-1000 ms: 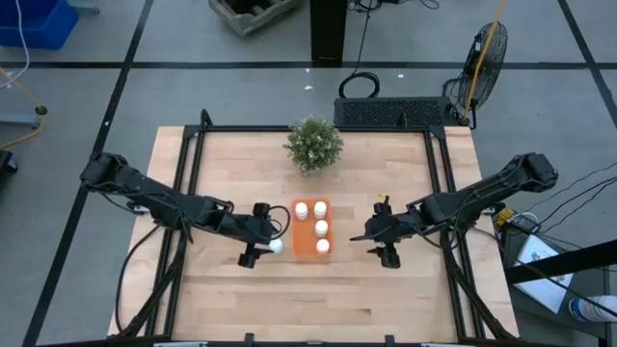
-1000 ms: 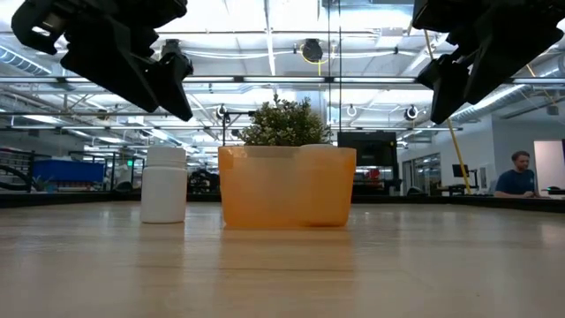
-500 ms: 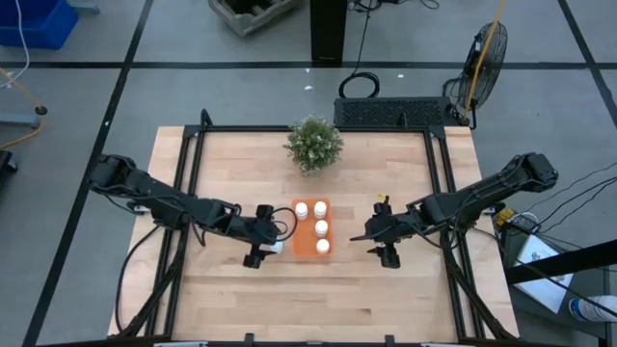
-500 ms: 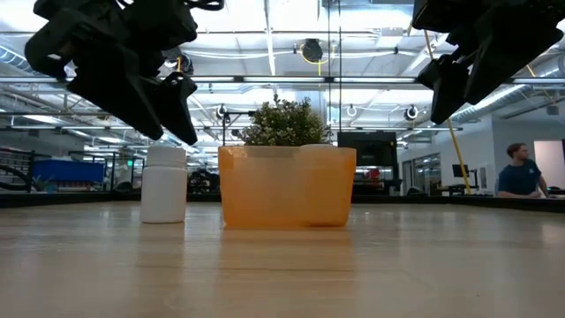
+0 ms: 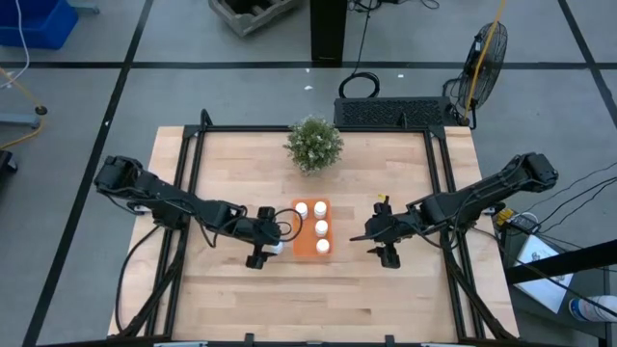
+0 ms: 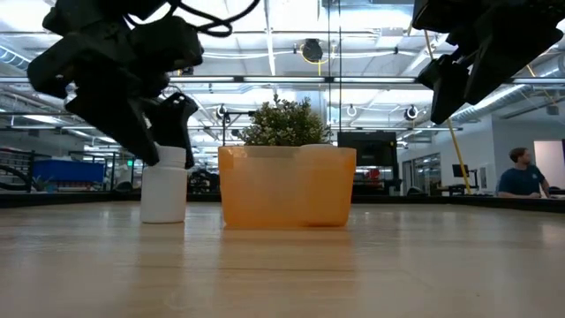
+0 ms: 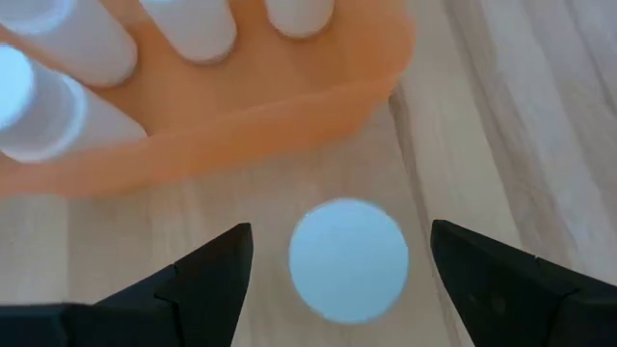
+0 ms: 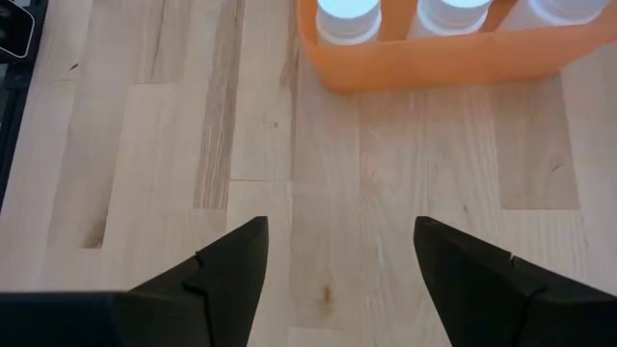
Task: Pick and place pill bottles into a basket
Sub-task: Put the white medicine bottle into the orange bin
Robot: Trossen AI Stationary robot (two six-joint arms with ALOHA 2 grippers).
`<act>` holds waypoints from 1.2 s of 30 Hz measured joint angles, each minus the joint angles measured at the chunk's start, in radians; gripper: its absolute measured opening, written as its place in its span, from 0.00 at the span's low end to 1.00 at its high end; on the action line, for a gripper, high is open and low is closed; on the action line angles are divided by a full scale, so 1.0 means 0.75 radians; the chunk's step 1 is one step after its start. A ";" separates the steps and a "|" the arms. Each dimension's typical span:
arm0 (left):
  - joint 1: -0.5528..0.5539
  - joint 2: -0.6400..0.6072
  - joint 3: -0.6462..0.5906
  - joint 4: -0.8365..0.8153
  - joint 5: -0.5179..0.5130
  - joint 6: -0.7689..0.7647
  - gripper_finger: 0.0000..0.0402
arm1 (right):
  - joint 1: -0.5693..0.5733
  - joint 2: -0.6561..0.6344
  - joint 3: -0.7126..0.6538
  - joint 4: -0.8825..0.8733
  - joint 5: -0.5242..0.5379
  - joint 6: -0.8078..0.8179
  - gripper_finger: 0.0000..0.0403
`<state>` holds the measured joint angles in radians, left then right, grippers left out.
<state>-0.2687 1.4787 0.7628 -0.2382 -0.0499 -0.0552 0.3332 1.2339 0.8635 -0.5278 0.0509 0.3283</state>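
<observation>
One small white pill bottle (image 5: pixel 278 247) stands upright on the table just left of the orange tray (image 5: pixel 296 231). It also shows in the low view (image 6: pixel 164 194) and in the left wrist view (image 7: pixel 347 258). Several like bottles (image 5: pixel 321 227) stand in the tray. My left gripper (image 7: pixel 342 289) is open above the lone bottle, one finger on either side of its cap with a gap on both sides; it also shows in the low view (image 6: pixel 164 141). My right gripper (image 5: pixel 371 238) is open and empty, hanging above the table right of the tray.
A bushy green potted plant (image 5: pixel 313 143) stands at the table's far middle, behind the tray. A black frame rail (image 5: pixel 183 183) runs along the table's left and right sides. Bare wood (image 8: pixel 318 193) lies between my right gripper and the tray's wall (image 8: pixel 453 53).
My left gripper has come down from above the lone bottle, and its open fingers now stand on either side of the bottle's cap. The bottle has stayed in place beside the tray.
</observation>
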 joint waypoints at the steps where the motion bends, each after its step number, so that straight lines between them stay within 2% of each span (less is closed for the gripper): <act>1: 0.000 0.005 0.000 -0.004 0.008 -0.001 0.81 | 0.000 0.000 0.000 0.000 0.000 0.000 0.63; 6: 0.000 0.009 -0.001 0.021 0.006 -0.011 0.77 | 0.000 0.000 0.000 0.001 0.000 -0.004 0.63; 8: 0.000 0.009 -0.001 0.022 0.025 -0.011 0.69 | 0.000 0.000 0.000 0.000 0.004 -0.009 0.63; 12: 0.000 0.009 -0.001 0.021 0.067 -0.039 0.43 | 0.000 0.000 0.000 0.008 0.006 -0.024 0.61; 13: 0.000 0.009 -0.001 0.019 0.068 -0.059 0.40 | 0.000 0.000 0.000 0.016 0.006 -0.030 0.60; 17: -0.002 -0.020 0.022 -0.050 0.055 -0.120 0.40 | 0.000 0.000 0.000 0.060 0.007 -0.052 0.55; 19: -0.008 -0.056 0.086 -0.105 0.003 -0.117 0.40 | 0.000 0.000 0.000 0.064 0.015 -0.059 0.52; 22: -0.007 -0.122 0.244 -0.282 -0.088 -0.063 0.40 | 0.001 0.000 0.000 0.055 0.042 -0.069 0.49; 27: 0.047 -0.130 0.570 -0.580 -0.146 -0.042 0.40 | 0.001 0.000 0.000 0.050 0.075 -0.102 0.47; 31: 0.079 -0.077 0.695 -0.590 -0.189 0.002 0.40 | -0.007 0.000 0.000 0.052 0.077 -0.104 0.47; 36: 0.111 0.047 0.682 -0.548 -0.185 -0.013 0.40 | -0.007 0.000 0.000 0.054 0.077 -0.105 0.47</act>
<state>-0.1853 1.5137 1.2741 -0.6490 -0.1886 -0.0647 0.3283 1.2339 0.8635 -0.4873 0.1085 0.2494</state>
